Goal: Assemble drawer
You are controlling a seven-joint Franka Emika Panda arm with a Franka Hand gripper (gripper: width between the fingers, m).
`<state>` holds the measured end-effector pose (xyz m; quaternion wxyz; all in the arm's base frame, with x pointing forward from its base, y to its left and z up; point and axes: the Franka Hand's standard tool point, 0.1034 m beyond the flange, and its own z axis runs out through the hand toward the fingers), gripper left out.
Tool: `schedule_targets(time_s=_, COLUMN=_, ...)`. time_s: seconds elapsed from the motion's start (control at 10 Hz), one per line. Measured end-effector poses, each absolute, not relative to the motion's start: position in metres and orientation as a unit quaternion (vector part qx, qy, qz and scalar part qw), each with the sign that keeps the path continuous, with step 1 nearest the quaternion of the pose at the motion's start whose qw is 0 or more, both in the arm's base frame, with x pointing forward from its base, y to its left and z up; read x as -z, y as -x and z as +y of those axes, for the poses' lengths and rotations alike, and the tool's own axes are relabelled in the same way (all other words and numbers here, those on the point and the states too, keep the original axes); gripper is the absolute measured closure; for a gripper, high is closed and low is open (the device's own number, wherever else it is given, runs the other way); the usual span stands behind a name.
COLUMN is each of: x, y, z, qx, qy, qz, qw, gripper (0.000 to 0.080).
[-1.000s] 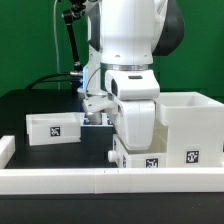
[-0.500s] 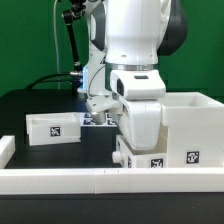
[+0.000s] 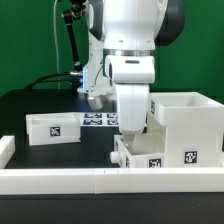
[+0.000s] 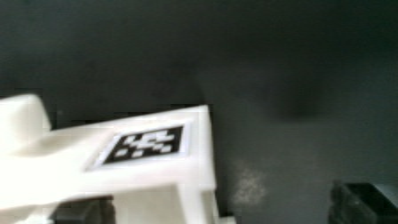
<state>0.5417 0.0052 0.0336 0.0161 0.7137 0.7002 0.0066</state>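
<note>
The low arm [image 3: 130, 45] could knock the small tray [image 3: 145, 158] by the housing [image 3: 190, 120] crooked; its fingers are not shut.

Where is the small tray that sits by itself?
The tray lies at the exterior view's left, behind the white rail, apart from the housing.

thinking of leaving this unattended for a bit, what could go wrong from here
1. The arm hangs low over the near tray, which sits close to the housing and the front rail. A slightly off descent could shove it against either.
2. The wrist view is blurred and the arm hides the gripper in the exterior view, but the fingers are opening, so the tray isn't held. It may slip.
</note>
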Motion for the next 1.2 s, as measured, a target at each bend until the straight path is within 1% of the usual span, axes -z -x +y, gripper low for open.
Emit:
schedule_targets(time_s=0.1, x=-0.041, y=-0.543, z=0.005, qx=-0.003, qy=-0.714, qz=0.7, qw=0.016, gripper=0.0162)
schedule_targets(time_s=0.3, x=-0.059, y=-0.549, z=0.002, qx=0.002, qy=-0.713, qz=0.701, qw=0.019, gripper=0.0152)
schedule_targets(time_s=0.4, x=-0.061, y=-0.554, z=-0.005, qx=0.0, qy=-0.702, qz=0.711, qw=0.022, gripper=0.0152)
schedule_targets(time_s=0.7, x=-0.056, y=-0.564, z=-0.029, qx=-0.001, qy=-0.684, qz=0.729, qw=0.024, gripper=0.0151)
schedule_targets(time_s=0.9, x=-0.055, y=-0.564, z=-0.028, qx=-0.001, qy=-0.688, qz=0.726, qw=0.023, gripper=0.0151)
schedule_targets(time_s=1.0, x=-0.052, y=-0.563, z=-0.03, qx=0.0, qy=-0.683, qz=0.73, qw=0.021, gripper=0.0151)
schedule_targets(time_s=1.1, x=-0.042, y=-0.564, z=-0.034, qx=0.005, qy=-0.675, qz=0.738, qw=0.014, gripper=0.0151)
schedule_targets(time_s=1.2, x=-0.042, y=-0.573, z=-0.039, qx=0.01, qy=-0.667, qz=0.745, qw=0.01, gripper=0.0151)
